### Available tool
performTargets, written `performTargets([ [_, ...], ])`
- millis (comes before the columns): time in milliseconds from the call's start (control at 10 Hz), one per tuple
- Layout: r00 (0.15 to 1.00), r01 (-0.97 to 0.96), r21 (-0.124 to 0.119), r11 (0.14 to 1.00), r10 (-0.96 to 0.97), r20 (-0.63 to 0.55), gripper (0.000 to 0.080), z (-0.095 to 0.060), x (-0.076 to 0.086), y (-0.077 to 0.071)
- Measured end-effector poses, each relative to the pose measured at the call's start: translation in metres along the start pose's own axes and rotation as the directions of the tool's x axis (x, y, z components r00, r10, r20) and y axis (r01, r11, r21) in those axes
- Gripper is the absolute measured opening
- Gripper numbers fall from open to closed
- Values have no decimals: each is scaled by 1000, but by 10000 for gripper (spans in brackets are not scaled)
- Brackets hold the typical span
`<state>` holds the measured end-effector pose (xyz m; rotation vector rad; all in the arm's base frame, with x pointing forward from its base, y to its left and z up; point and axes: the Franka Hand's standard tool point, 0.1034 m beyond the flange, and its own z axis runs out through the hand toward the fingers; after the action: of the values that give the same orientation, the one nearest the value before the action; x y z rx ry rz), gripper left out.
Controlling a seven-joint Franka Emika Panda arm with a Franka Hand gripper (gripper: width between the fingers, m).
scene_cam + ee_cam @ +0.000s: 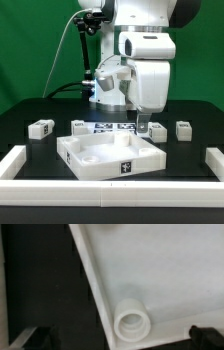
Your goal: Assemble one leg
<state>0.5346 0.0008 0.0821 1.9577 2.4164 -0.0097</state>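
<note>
Closest up, a white fence [16, 160] runs in front of the square tabletop part [100, 158], and one leg [157, 130] stands just behind that part's back corner on the exterior view's right. Gripper [143, 124] hangs over the part's front right corner, spread wide and empty, above a round socket [130, 324] in the part.

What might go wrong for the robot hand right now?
1. The open gripper hangs over the white tray part's front right corner; going down, a finger might hit its rim.
2. The nearest leg sits well behind it and might get knocked away.
</note>
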Motion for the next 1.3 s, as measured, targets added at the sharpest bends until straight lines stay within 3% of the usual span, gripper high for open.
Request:
performTargets([
  [400, 977, 212, 59, 976, -210, -37, 650, 23, -36, -52],
  [500, 989, 145, 81, 986, -142, -38, 650, 26, -37, -58],
  [800, 989, 144, 82, 986, -142, -38, 650, 26, -38, -58],
  [900, 988, 150, 100, 984, -146, -43, 650, 24, -40, -62],
  [1000, 987, 158, 107, 982, -154, -50, 650, 25, -42, -73],
  [1200, 987, 151, 135, 979, -141, -77, 650, 43, -37, -107],
  [1300, 987, 145, 152, 978, -133, -86, 650, 51, -35, -113],
])
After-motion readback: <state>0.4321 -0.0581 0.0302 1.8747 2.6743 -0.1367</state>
